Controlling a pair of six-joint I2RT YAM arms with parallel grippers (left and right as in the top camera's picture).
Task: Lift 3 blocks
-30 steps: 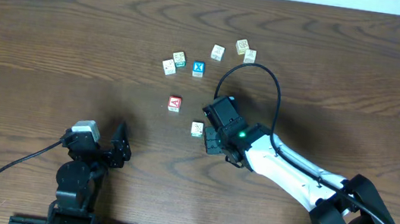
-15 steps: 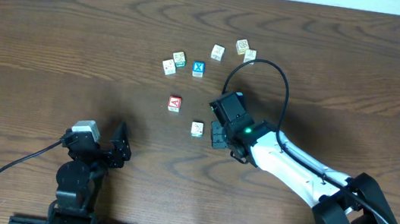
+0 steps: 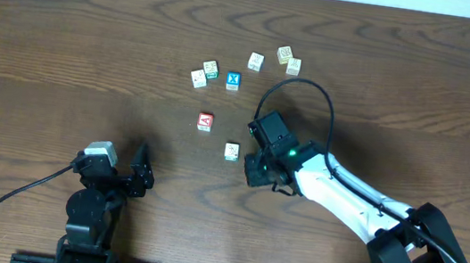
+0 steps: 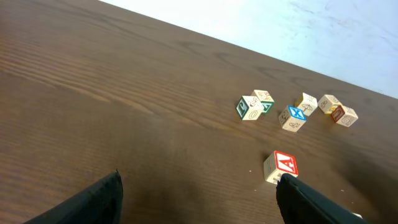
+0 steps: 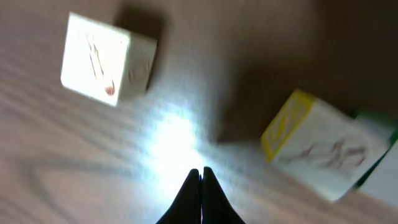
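The right gripper (image 3: 251,169) is hanging with its fingers (image 5: 189,202) pressed together, holding nothing, just right of the nearest block (image 3: 232,151) (the other blocks (image 3: 255,61) are lying farther back). Going in closed like this, it could be knocking that block away, not lifting it.

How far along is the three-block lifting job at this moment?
Done: nothing shows as lifted; every block in view sits on the table. In hand: nothing; the right gripper is shut empty beside the nearest cream block, and the left gripper is open, away from the blocks. Left: grasping and lifting, judging by this layout.
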